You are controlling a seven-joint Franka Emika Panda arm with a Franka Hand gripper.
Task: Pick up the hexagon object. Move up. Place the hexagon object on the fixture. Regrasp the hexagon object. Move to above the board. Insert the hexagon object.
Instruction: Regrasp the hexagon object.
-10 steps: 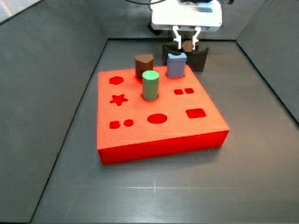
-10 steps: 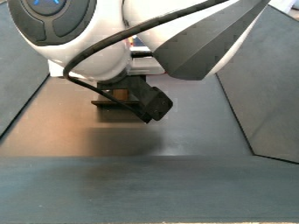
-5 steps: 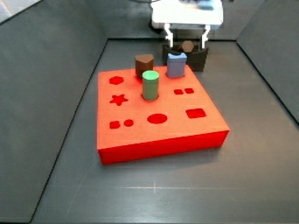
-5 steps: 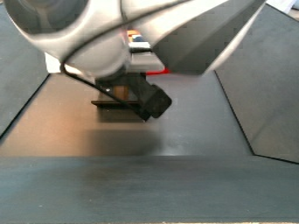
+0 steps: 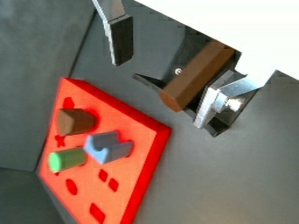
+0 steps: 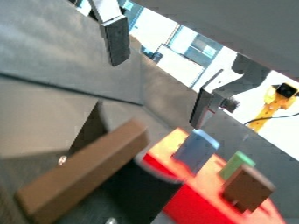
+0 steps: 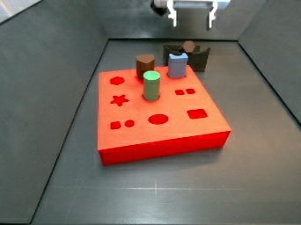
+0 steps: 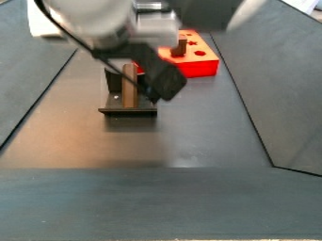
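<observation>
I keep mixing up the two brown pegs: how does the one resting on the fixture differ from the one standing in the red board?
The hexagon object rests slanted on the fixture, off the board; the brown peg stands upright in the board. The hexagon object looks long and slim; the brown peg looks short and thick. Both are brown, and the open gripper, above the fixture, holds neither.

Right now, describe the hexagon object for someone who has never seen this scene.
Find the big red board; just beyond its far edge stands the small dark fixture, with the open gripper hanging above. The hexagon object is the long brown bar lying tilted on that fixture, whereas the brown peg, blue peg and green peg stand upright in the board.
</observation>
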